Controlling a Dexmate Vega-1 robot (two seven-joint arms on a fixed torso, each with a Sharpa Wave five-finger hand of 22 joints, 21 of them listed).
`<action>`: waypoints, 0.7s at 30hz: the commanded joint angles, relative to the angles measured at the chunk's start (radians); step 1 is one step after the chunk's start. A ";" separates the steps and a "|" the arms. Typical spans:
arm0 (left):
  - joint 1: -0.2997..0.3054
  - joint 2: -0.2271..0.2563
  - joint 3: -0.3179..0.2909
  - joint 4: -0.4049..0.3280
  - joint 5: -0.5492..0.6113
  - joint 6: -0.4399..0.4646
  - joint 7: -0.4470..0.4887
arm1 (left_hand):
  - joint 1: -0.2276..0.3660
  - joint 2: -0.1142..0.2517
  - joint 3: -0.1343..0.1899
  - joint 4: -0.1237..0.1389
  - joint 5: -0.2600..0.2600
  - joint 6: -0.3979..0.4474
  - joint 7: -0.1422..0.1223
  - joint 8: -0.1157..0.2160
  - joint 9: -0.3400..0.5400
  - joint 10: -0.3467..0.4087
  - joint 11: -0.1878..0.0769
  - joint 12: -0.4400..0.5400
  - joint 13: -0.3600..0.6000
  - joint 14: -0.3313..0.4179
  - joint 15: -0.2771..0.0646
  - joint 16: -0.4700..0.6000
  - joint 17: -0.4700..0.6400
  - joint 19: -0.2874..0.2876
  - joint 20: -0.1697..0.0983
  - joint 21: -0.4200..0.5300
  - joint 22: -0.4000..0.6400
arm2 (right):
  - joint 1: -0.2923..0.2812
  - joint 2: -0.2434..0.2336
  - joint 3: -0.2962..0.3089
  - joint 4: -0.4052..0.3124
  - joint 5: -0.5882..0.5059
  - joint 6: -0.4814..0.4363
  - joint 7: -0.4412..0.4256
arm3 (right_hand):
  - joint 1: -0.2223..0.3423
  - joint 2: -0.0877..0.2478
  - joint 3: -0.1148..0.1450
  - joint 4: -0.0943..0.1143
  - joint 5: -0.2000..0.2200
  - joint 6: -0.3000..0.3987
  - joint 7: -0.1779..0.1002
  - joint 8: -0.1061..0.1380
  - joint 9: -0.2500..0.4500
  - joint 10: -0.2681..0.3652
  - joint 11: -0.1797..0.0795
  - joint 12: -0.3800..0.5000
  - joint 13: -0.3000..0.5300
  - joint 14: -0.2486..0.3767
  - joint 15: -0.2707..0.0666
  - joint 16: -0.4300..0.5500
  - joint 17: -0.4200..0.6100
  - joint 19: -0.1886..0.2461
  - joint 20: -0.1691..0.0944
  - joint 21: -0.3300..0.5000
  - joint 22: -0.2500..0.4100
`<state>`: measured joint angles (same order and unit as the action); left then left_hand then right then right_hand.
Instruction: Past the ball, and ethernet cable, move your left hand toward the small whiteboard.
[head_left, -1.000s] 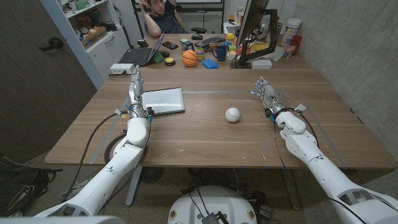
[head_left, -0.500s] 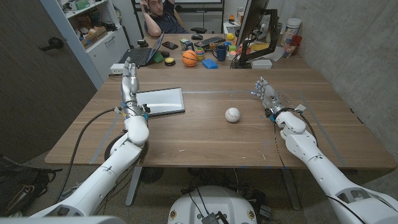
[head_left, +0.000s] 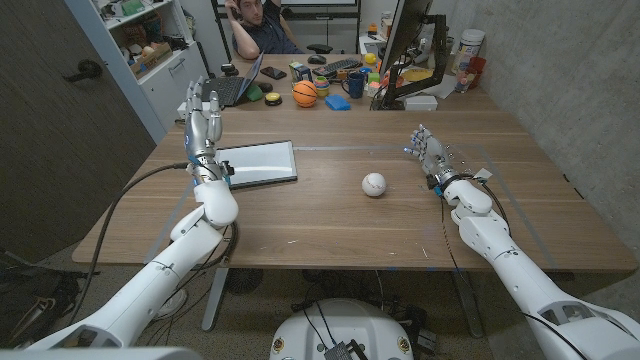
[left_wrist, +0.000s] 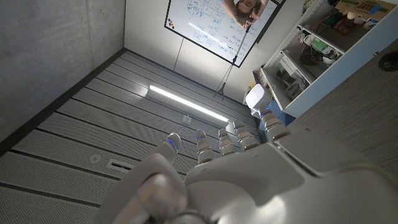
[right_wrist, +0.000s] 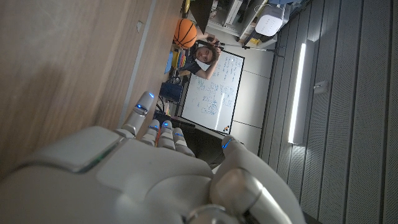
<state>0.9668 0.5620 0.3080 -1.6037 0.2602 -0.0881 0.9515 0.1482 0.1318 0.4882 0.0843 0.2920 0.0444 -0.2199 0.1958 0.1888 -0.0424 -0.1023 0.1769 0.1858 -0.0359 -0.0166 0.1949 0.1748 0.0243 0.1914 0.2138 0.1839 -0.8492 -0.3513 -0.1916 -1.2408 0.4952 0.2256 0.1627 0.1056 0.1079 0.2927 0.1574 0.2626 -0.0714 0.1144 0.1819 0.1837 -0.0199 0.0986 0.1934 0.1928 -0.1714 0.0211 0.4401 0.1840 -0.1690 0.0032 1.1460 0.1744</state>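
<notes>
Two hands show from my head camera: my left hand (head_left: 203, 118) is raised with fingers apart and holding nothing, just beside the small whiteboard (head_left: 260, 162) lying flat on the wooden table (head_left: 330, 220), while my right hand (head_left: 430, 152) stands empty, fingers apart, right of the white ball (head_left: 374, 184). My left wrist camera looks past my fingers (left_wrist: 231, 138) at a ceiling light (left_wrist: 191, 107) and a wall whiteboard (left_wrist: 217, 25); my right wrist camera catches a basketball (right_wrist: 185, 32) beyond the tabletop.
</notes>
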 joint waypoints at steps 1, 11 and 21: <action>-0.031 0.066 0.033 -0.040 0.132 0.203 0.023 | 0.014 0.025 0.008 0.004 -0.004 -0.009 -0.004 -0.005 0.002 0.009 -0.008 0.009 0.004 -0.012 -0.003 -0.003 0.005 -0.004 0.002 -0.002 0.002 | -0.009 0.005 0.009 0.002 0.005 0.006 0.009 | -0.013 -0.001 -0.005 -0.002 0.006 0.006 0.014 0.007 0.005 0.003 0.010 0.007 0.002 -0.047 0.002 0.000 0.003 -0.155 -0.005 -0.005 0.005; -0.052 0.129 0.074 -0.057 0.191 0.317 -0.018 | 0.019 0.047 0.044 0.028 -0.018 -0.031 -0.003 -0.005 0.004 0.002 -0.012 0.011 0.003 -0.014 -0.039 0.005 0.004 0.015 -0.128 -0.001 0.003 | -0.018 0.003 0.014 -0.007 0.002 0.008 0.004 | -0.016 -0.004 -0.008 -0.001 0.005 0.008 0.015 0.008 0.005 0.004 0.009 0.007 0.002 -0.046 0.003 0.000 0.003 -0.154 -0.005 -0.007 0.005; -0.086 0.174 0.112 -0.064 0.226 0.400 -0.085 | 0.025 0.037 0.063 0.033 -0.031 -0.015 -0.002 0.002 0.005 0.020 -0.010 0.015 0.004 0.005 -0.057 0.008 0.001 0.017 -0.212 -0.004 0.003 | -0.027 0.001 0.017 -0.017 -0.001 0.012 0.002 | -0.023 -0.008 -0.015 0.001 0.005 0.013 0.017 0.009 0.005 0.008 0.014 0.008 0.002 -0.040 0.005 0.001 0.004 -0.152 -0.005 -0.011 0.005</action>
<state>0.9107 0.6865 0.3835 -1.6555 0.4415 0.2124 0.9274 0.1561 0.1318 0.5434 0.1173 0.2649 0.0228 -0.2167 0.1925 0.1886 -0.0268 -0.1057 0.1888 0.1859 -0.0363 -0.0308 0.2008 0.1747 0.0456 -0.0236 0.2138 0.1840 -0.8659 -0.3485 -0.1793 -1.2471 0.4961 0.2342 0.1687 0.0923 0.0945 0.2842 0.1573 0.2625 -0.0674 0.1184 0.1819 0.1836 -0.0144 0.1038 0.1934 0.1928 -0.1714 0.0212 0.4402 0.1838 -0.1690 0.0034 1.1421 0.1744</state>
